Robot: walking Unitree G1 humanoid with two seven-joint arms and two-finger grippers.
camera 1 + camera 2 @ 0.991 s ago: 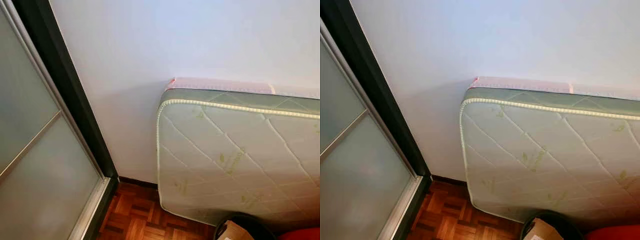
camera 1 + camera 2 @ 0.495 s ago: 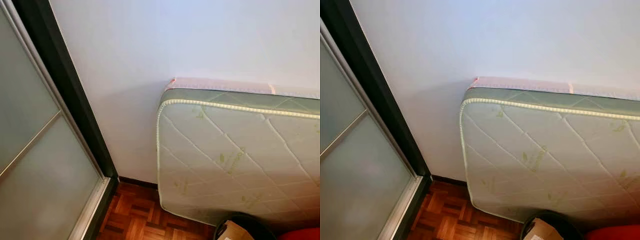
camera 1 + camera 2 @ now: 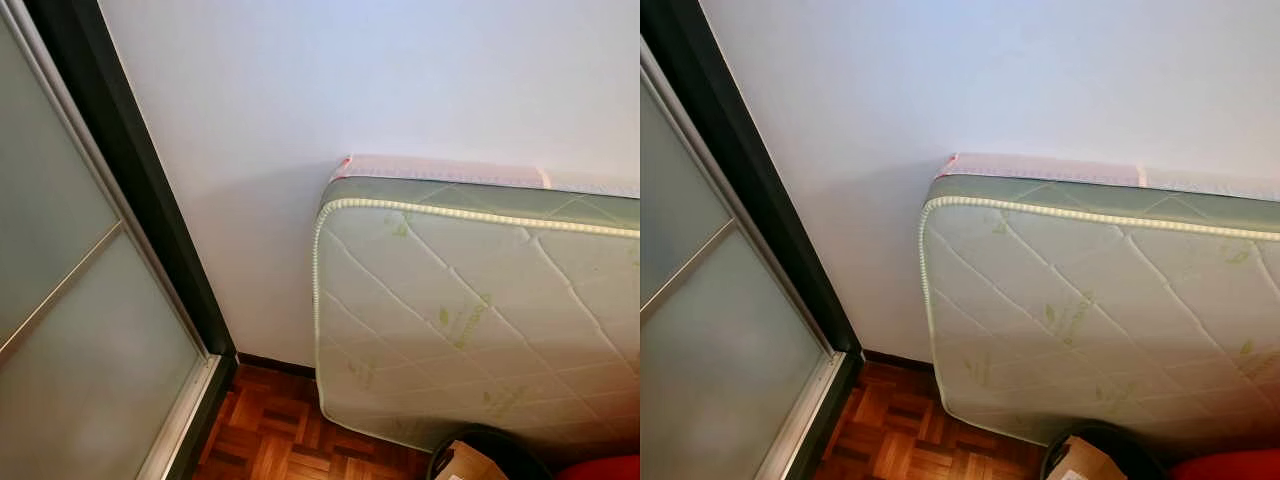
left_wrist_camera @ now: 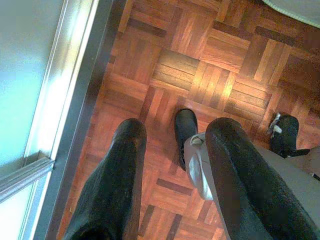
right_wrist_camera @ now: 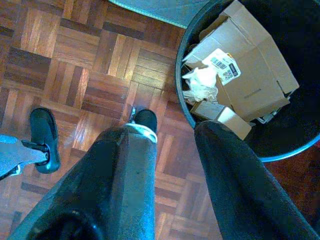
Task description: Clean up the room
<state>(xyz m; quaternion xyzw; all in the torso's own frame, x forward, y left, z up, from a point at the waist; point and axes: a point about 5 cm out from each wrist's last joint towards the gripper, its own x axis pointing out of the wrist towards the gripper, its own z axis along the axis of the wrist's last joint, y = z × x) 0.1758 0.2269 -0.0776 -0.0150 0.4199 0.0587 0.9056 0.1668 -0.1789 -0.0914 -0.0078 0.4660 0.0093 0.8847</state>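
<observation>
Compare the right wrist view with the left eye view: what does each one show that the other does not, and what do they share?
The right wrist view alone shows the open right gripper with nothing between its fingers, the robot's black feet, and crumpled white paper beside a labelled brown cardboard box inside the bin. The left eye view alone shows the plain white wall and the frosted glass sliding door with a dark frame. Both share the brown wooden parquet floor, the quilted pale green mattress and the round black bin holding cardboard.
</observation>
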